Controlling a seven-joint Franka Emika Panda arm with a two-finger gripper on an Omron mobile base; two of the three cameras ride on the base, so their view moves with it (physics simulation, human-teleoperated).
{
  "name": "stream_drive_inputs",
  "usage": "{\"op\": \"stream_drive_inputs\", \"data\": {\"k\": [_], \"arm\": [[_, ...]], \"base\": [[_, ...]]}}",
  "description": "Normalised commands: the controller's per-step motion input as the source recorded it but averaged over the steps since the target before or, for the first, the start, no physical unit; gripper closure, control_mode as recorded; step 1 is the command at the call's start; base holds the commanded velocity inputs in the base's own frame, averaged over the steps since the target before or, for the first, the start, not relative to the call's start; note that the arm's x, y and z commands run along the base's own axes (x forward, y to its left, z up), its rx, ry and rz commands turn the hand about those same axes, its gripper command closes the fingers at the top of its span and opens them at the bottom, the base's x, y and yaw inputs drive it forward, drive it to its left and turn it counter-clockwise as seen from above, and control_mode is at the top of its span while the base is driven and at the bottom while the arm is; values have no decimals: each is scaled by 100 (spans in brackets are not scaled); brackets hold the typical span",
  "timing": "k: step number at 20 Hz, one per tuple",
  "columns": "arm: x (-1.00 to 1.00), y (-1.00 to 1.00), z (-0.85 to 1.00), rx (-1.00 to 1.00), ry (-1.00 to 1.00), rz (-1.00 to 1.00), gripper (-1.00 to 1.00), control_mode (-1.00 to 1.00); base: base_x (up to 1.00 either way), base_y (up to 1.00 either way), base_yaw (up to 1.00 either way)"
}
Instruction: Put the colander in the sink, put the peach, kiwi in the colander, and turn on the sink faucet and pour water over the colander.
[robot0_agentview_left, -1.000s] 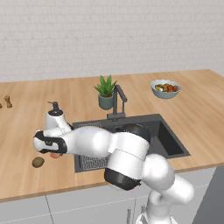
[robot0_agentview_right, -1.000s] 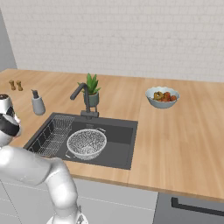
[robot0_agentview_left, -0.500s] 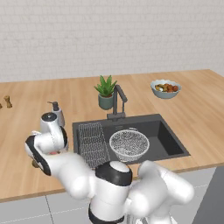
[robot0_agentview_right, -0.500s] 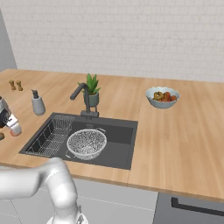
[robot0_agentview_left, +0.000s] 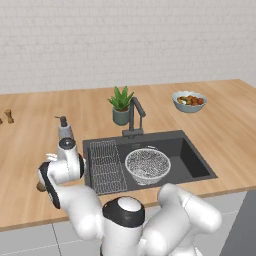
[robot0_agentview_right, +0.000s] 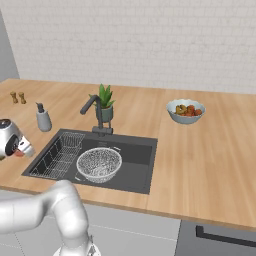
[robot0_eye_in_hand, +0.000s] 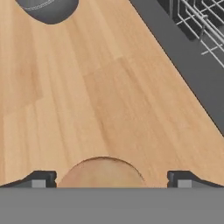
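"What colour is the flat wooden counter (robot0_agentview_left: 45, 135)?"

"It is light brown with thin darker streaks. The deep square sink (robot0_agentview_left: 192, 160) cut into it is dark grey."

"And the round wire-mesh colander (robot0_agentview_left: 147, 165)?"

"Silvery white, with a pattern of tiny holes. The flat wire rack (robot0_agentview_left: 106, 165) beside it is pale grey, in a grid of little squares."

"What about the tall metal faucet (robot0_agentview_left: 134, 117)?"

"Dark grey too. The small spiky plant (robot0_agentview_right: 104, 96) is green, in a grey-green pot."

"And the round bowl of fruit (robot0_agentview_right: 186, 111)?"

"Pale outside, with red and yellow-green bits inside. The brick wall (robot0_agentview_right: 150, 40) is white with thin grey lines."
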Motion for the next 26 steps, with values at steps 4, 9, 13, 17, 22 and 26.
{"op": "stream_drive_inputs", "data": {"k": [4, 9, 13, 17, 22, 26], "arm": [[20, 7, -100, 6, 37, 0, -100, -100], [-33, 16, -57, 11, 38, 0, 100, -100], [-88, 28, -2, 8, 37, 0, 100, -100], [-76, 3, 21, 13, 13, -17, 100, -100], [-16, -46, 46, 23, -1, -59, 100, -100], [-19, -51, 8, 16, -4, -61, 100, -100]], "base": [[0, 0, 0], [0, 0, 0], [0, 0, 0], [0, 0, 0], [0, 0, 0], [0, 0, 0]]}}
